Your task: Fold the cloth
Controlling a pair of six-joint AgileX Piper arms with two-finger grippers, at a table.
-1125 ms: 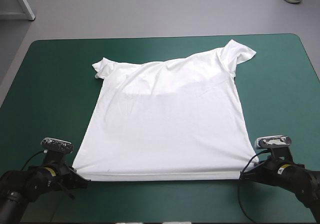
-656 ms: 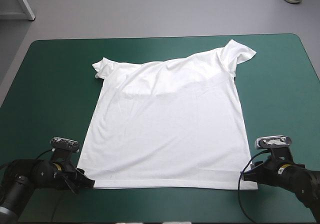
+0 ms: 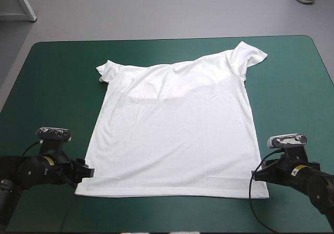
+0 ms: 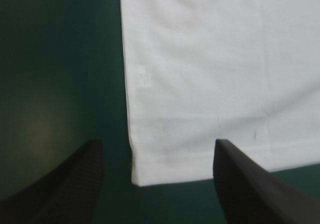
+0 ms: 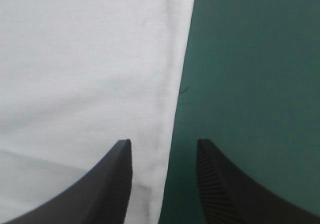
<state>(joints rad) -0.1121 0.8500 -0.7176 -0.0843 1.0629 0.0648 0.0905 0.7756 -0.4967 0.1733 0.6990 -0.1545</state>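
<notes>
So far, no fold is made. The left gripper point(image 4: 157, 146) is spread wide and empty, with the shirt's near left corner between its fingers. The T-shirt point(image 3: 172, 129) lies flat in the middle of the table point(image 3: 52, 77). The right gripper point(image 5: 163, 146) is partly open and empty, at the near right corner. Every fold is left to do.

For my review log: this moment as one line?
T-shirt: flat on table | left pincer: open, hem corner | right pincer: partly open, side edge | fold: not started

I read no writing or numbers anywhere; the faint square patch point(image 4: 143, 77) near the hem corner of the T-shirt point(image 4: 215, 74) shows nothing legible.
</notes>
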